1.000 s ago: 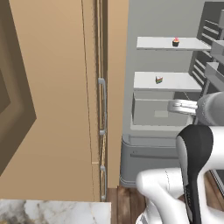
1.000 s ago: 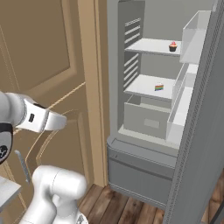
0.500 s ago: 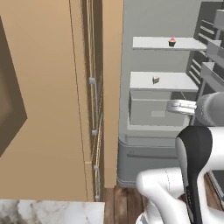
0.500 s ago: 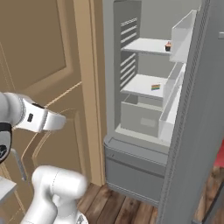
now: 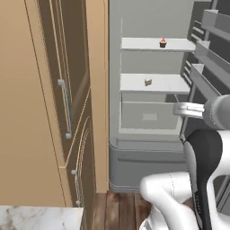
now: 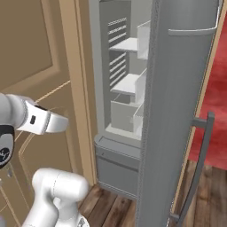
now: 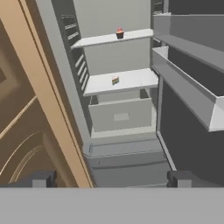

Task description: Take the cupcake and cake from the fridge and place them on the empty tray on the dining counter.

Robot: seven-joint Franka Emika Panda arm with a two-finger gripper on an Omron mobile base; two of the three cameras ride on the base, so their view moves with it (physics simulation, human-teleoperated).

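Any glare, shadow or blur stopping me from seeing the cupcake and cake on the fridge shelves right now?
Left base view: even flat light, no glare; cupcake and cake tiny and soft-edged. Hand view: both clear, cupcake above cake. Right base view: fridge door blocks the shelves.

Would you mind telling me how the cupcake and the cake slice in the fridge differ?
The cupcake sits on the upper shelf; the cake lies on the shelf below it. The cupcake has a dark wrapper and red top; the cake is a pale wedge with coloured layers on its side. Both are tiny and stand free in the open fridge.
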